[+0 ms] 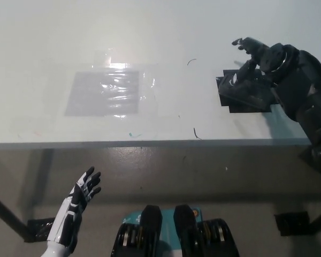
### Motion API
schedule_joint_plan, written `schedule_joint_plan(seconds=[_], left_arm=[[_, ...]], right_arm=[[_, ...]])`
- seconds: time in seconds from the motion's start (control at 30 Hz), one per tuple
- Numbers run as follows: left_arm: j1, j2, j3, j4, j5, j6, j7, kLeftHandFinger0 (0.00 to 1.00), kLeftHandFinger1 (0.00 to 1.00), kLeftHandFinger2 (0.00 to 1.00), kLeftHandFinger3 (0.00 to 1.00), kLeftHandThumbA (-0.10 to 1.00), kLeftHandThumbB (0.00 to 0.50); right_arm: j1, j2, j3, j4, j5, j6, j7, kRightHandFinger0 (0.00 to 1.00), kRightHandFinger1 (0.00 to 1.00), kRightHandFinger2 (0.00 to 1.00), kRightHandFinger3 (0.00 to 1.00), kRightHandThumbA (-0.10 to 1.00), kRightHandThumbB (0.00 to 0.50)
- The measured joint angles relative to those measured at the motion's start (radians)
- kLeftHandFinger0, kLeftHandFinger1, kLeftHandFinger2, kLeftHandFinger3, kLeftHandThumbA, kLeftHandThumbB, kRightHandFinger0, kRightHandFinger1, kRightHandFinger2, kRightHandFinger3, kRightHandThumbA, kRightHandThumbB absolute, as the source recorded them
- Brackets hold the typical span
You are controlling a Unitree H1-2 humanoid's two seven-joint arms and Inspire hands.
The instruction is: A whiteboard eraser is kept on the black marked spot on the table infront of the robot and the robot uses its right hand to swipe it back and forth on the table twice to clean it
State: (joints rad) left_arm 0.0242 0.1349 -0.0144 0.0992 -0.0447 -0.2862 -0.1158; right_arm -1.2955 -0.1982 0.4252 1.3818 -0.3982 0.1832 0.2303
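Eraser (245, 92), dark felt block, on black square (232, 104)

Eraser (245, 91) on marked spot (250, 106), tabletop (150, 32) right side near front edge; right hand (257, 61) over it; plastic sheet (104, 92) left; left hand (75, 206) below table.

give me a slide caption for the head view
Black right hand open above the eraser on its black mark; white left hand idle below.
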Motion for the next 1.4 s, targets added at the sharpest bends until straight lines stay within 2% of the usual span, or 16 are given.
schedule_joint_plan(seconds=[0.2, 0.27, 0.4, 0.77, 1.03, 1.07, 1.1, 1.13, 1.17, 1.2, 1.23, 1.27, 1.3, 1.33, 1.37, 1.4], left_arm=[[0.014, 0.0, -0.004, 0.001, 0.006, -0.017, -0.007, 1.0, 1.0, 1.0, 1.0, 1.0, 0.413], [0.014, 0.0, -0.004, 0.001, 0.008, -0.021, -0.007, 1.0, 1.0, 1.0, 1.0, 1.0, 0.413], [0.014, 0.0, -0.004, 0.002, 0.012, -0.026, -0.007, 1.0, 1.0, 1.0, 1.0, 1.0, 0.42], [0.015, 0.0, -0.005, 0.005, 0.017, -0.039, -0.008, 1.0, 1.0, 1.0, 1.0, 1.0, 0.421], [0.014, 0.0, -0.008, 0.011, 0.022, -0.045, -0.008, 1.0, 1.0, 1.0, 1.0, 1.0, 0.425], [0.014, 0.0, -0.008, 0.011, 0.022, -0.045, -0.008, 1.0, 1.0, 1.0, 1.0, 1.0, 0.424], [0.014, 0.0, -0.008, 0.011, 0.022, -0.045, -0.008, 1.0, 1.0, 1.0, 1.0, 1.0, 0.424], [0.014, 0.0, -0.009, 0.011, 0.023, -0.045, -0.008, 1.0, 1.0, 1.0, 1.0, 1.0, 0.42], [0.014, 0.0, -0.009, 0.011, 0.023, -0.045, -0.008, 1.0, 1.0, 1.0, 1.0, 1.0, 0.419], [0.014, 0.0, -0.009, 0.011, 0.023, -0.045, -0.008, 1.0, 1.0, 1.0, 1.0, 1.0, 0.415], [0.014, 0.0, -0.009, 0.012, 0.023, -0.045, -0.008, 1.0, 1.0, 1.0, 1.0, 1.0, 0.415], [0.014, 0.001, -0.009, 0.012, 0.023, -0.045, -0.008, 1.0, 1.0, 1.0, 1.0, 1.0, 0.415], [0.013, 0.0, -0.009, 0.013, 0.024, -0.045, -0.008, 1.0, 1.0, 1.0, 1.0, 1.0, 0.424], [0.013, 0.0, -0.01, 0.013, 0.024, -0.045, -0.008, 1.0, 1.0, 1.0, 1.0, 1.0, 0.425], [0.013, 0.0, -0.01, 0.013, 0.026, -0.045, -0.008, 1.0, 1.0, 1.0, 1.0, 1.0, 0.437], [0.014, 0.001, -0.01, 0.013, 0.027, -0.045, -0.008, 1.0, 1.0, 1.0, 1.0, 1.0, 0.439]], right_arm=[[0.012, 0.001, 0.009, 0.026, -0.005, 0.0, 0.015, 1.0, 1.0, 1.0, 1.0, 1.0, 0.303], [0.015, 0.001, 0.01, 0.03, -0.005, 0.0, 0.018, 1.0, 1.0, 1.0, 1.0, 1.0, 0.312], [0.017, 0.001, 0.022, 0.037, -0.015, 0.0, 0.023, 1.0, 1.0, 1.0, 1.0, 1.0, 0.283], [0.036, 0.0, 0.039, 0.043, -0.021, 0.0, 0.031, 1.0, 1.0, 1.0, 1.0, 1.0, 0.337], [0.041, -0.001, 0.048, 0.048, -0.022, 0.0, 0.029, 1.0, 1.0, 1.0, 1.0, 1.0, 0.353], [0.042, -0.001, 0.046, 0.048, -0.021, 0.0, 0.027, 1.0, 1.0, 1.0, 1.0, 1.0, 0.331], [0.043, -0.001, 0.044, 0.048, -0.021, -0.001, 0.023, 0.89, 1.0, 1.0, 1.0, 0.94, 0.304], [0.046, 0.0, 0.037, 0.047, -0.02, -0.001, 0.008, 0.98, 1.0, 1.0, 1.0, 0.88, 0.237], [0.052, 0.0, 0.028, 0.047, -0.018, -0.001, -0.019, 1.0, 1.0, 1.0, 1.0, 0.8, 0.207], [0.056, 0.0, 0.026, 0.047, -0.018, -0.002, -0.04, 0.82, 0.89, 0.91, 1.0, 0.73, 0.169], [0.059, 0.0, 0.023, 0.047, -0.017, -0.002, -0.057, 0.48, 0.56, 0.61, 0.8, 0.68, 0.144], [0.061, 0.001, 0.02, 0.047, -0.016, -0.003, -0.065, 0.35, 0.44, 0.49, 0.7, 0.66, 0.132], [0.063, 0.002, 0.016, 0.047, -0.016, -0.004, -0.073, 0.15, 0.22, 0.29, 0.51, 0.69, 0.131], [0.067, 0.003, 0.012, 0.047, -0.016, -0.006, -0.088, 0.14, 0.17, 0.25, 0.47, 0.69, 0.131], [0.074, 0.003, 0.003, 0.047, -0.016, -0.01, -0.129, 0.29, 0.33, 0.36, 0.52, 0.7, 0.145], [0.076, 0.003, -0.003, 0.047, -0.016, -0.011, -0.146, 0.29, 0.3, 0.34, 0.51, 0.71, 0.146]])
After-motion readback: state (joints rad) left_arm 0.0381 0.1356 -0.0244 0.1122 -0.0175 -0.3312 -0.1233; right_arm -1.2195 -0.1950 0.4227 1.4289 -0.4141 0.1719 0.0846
